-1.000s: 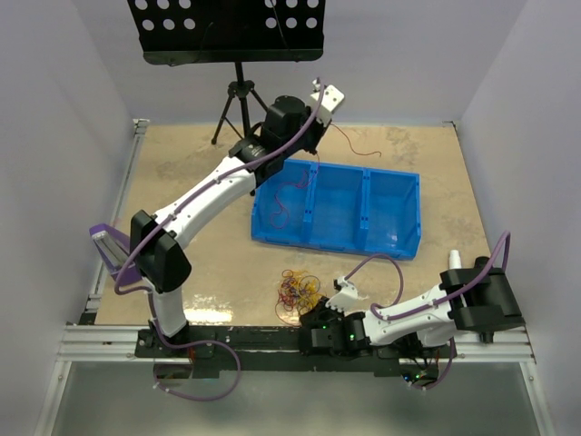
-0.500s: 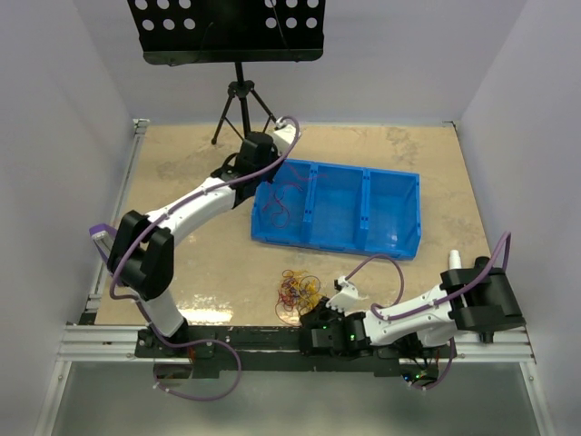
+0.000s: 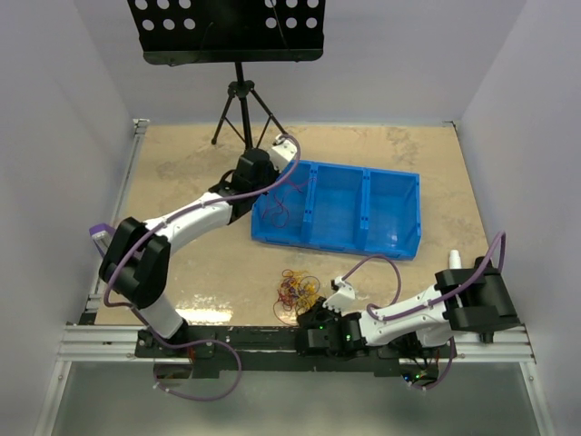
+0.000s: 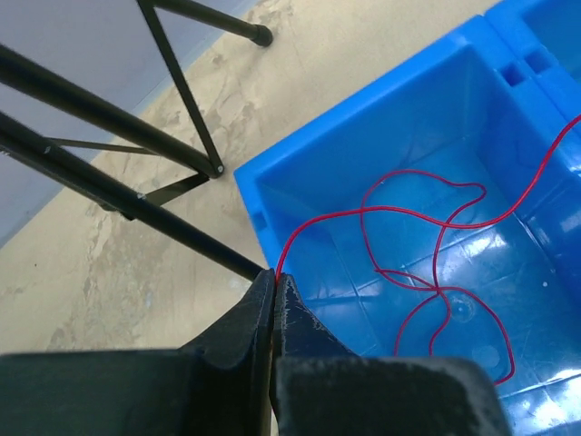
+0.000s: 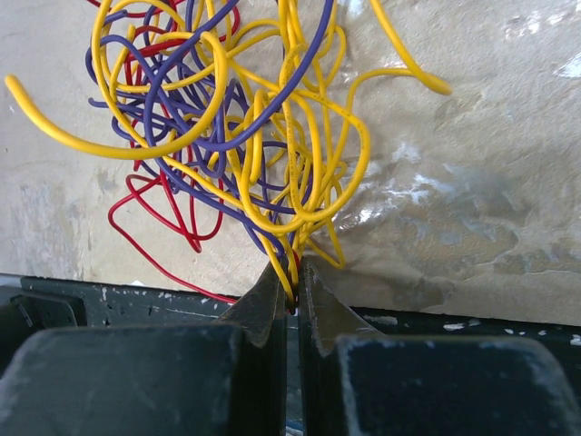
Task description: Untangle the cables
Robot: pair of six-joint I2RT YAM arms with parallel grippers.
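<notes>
Sandy tabletop (image 3: 182, 173), white walls. Left tool (image 4: 274, 277), at the blue bin's (image 3: 390, 213) upper-left corner, is pinched tight on a red cable (image 4: 345, 214) trailing into the left compartment. Right tool (image 5: 292, 272), lower middle, is clamped on the edge of the tangle (image 5: 263, 136).

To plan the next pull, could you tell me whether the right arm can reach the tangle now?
Probably yes: the right gripper is shut on the near edge of the tangle, with nothing between.
</notes>
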